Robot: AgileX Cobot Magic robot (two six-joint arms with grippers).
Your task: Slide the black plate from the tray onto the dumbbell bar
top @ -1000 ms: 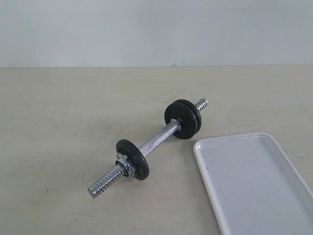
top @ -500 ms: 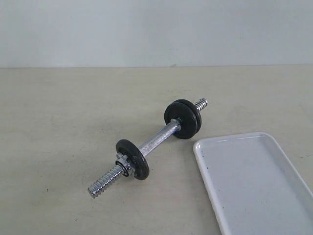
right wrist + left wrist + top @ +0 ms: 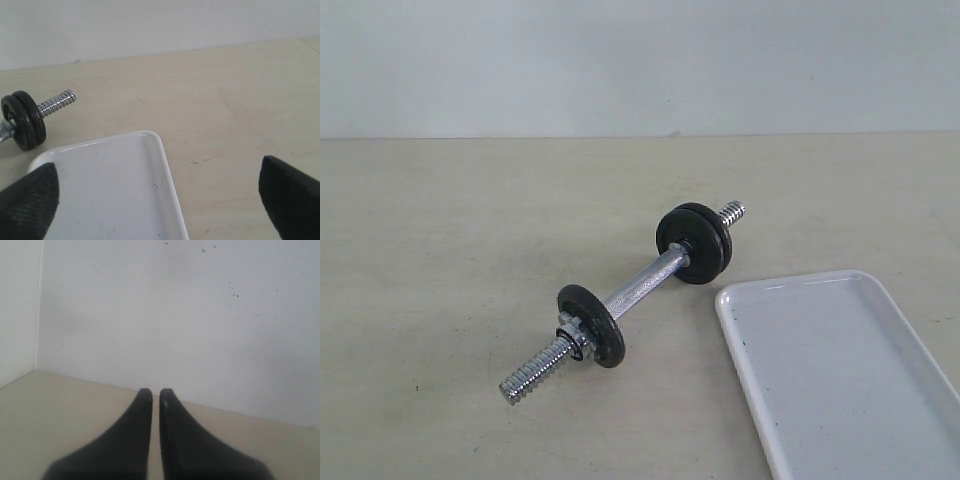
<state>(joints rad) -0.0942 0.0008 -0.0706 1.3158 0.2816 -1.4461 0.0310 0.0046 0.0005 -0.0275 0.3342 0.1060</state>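
Observation:
The dumbbell bar [image 3: 642,281] lies slantwise on the beige table, its threaded ends bare. Two black plates [image 3: 694,243] sit side by side near its far end, and one black disc [image 3: 591,325] with a chrome nut [image 3: 569,330] near its close end. The white tray [image 3: 840,370] lies to the right of the bar; no plate shows on it. Neither gripper appears in the exterior view. My left gripper [image 3: 156,392] is shut on nothing and faces a white wall. My right gripper [image 3: 159,195] hangs open over the tray [image 3: 107,185], with the paired plates [image 3: 24,119] beyond it.
A white wall [image 3: 640,60] bounds the back of the table [image 3: 450,230]. The tray's inner surface carries a few dark specks. In the left wrist view a wall corner [image 3: 39,305] stands beyond the fingers [image 3: 130,440].

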